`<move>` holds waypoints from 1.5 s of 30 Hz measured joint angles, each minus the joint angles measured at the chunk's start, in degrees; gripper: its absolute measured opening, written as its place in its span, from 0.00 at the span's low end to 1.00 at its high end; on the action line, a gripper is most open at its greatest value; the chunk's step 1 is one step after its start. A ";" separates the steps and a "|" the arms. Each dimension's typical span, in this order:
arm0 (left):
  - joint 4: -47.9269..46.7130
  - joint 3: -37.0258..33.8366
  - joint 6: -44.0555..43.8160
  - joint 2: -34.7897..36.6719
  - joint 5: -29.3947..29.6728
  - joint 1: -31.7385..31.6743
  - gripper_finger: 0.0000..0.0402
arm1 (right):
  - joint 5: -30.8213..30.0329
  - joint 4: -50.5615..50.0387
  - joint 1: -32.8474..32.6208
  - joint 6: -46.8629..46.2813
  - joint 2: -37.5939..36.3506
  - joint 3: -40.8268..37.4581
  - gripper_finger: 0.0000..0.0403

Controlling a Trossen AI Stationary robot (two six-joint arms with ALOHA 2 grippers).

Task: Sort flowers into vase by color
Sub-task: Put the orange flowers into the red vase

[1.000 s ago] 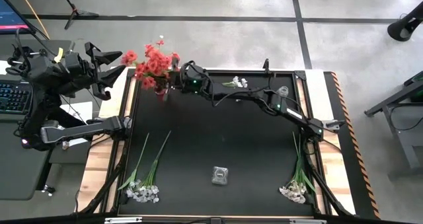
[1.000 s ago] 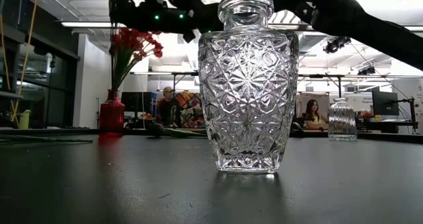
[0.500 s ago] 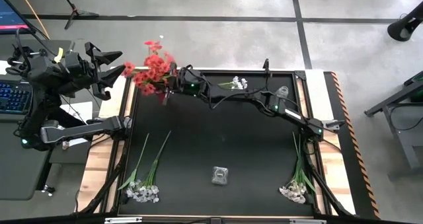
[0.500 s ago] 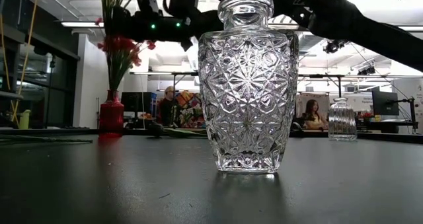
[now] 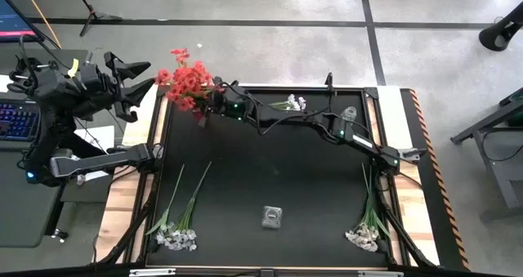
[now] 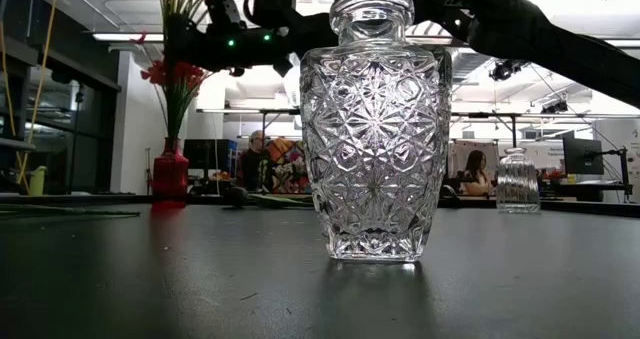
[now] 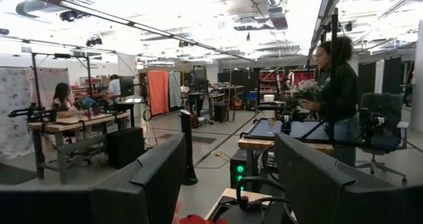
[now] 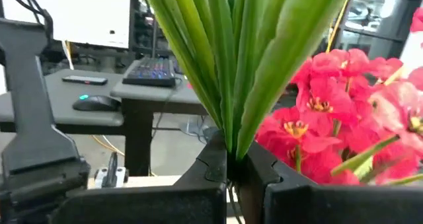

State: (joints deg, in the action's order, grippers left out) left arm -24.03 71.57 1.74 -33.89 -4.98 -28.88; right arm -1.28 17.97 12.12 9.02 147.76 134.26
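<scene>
A bunch of red flowers [image 5: 184,79] with green stems stands in a small red vase [image 6: 170,169] at the table's far left corner. My right gripper [image 5: 212,103] reaches across from the right and is shut on the stems [image 8: 228,118]; blossoms [image 8: 330,112] show beside its fingers. My left gripper [image 5: 145,75] hangs open off the table's left edge, raised and touching nothing. White sprays lie flat at the near left [image 5: 176,228], near right [image 5: 368,226] and far middle [image 5: 292,102]. No dark-headed flowers are in view. My right gripper pinches the bundled green stems [image 8: 230,151] between its two fingers, high up among the blossoms. The fingers come about level from the table's right side and lie across the stems. The bunch leans, and its lower stems [image 6: 172,119] run down into the red vase's neck.
A cut-glass vase [image 5: 272,216] stands near the table's near edge and fills the low view [image 6: 372,129]. A smaller clear vase [image 5: 350,112] stands far right. The right arm [image 5: 327,126] spans the far part of the table. People are in the room behind.
My right gripper has moved down and toward the table's far left corner, still shut on the stems. The red bunch has tipped that way and its blossoms have come down, while the lower stems stay in the red vase.
</scene>
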 joint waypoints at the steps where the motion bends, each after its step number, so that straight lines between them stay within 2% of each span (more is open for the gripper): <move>1: 0.02 0.00 0.00 0.00 0.12 0.00 0.54 | -0.03 -0.55 -0.02 -0.07 0.00 0.04 0.00; 14: 1.10 0.00 1.38 -0.02 0.19 0.00 0.54 | -0.19 -2.53 -0.11 -4.68 -0.02 0.02 0.00; 19: -0.75 0.00 0.52 -0.02 2.39 0.00 0.54 | -0.17 -2.81 -0.10 -5.58 -0.22 -0.02 0.00; 23: -8.48 0.00 -3.01 -0.29 8.30 0.00 0.54 | 0.08 -3.10 0.32 -6.42 -0.52 -0.07 0.00; 28: -21.44 0.00 -12.89 -1.05 14.93 0.00 0.53 | 0.46 -3.36 0.77 -6.64 -0.85 -0.09 0.00; 33: -37.77 0.00 -26.79 -2.40 28.44 -0.02 0.48 | 0.45 -3.33 0.85 -6.64 -0.90 -0.07 0.00; 36: -47.35 -0.69 -33.00 -3.32 33.83 -0.02 0.44 | 0.44 -3.33 0.85 -6.61 -0.90 -0.09 0.00; 40: -55.55 -6.14 -39.77 -4.32 34.99 -0.02 0.39 | 0.44 -3.31 0.98 -6.58 -0.90 -0.09 0.00; 45: -54.46 -17.40 -43.15 -4.38 35.24 -0.04 0.33 | 0.48 -3.20 1.36 -6.59 -0.90 -0.09 0.00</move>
State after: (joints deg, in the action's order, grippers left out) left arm -78.49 54.17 -41.41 -38.27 30.26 -28.93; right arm -0.80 14.77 13.48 2.42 146.87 134.17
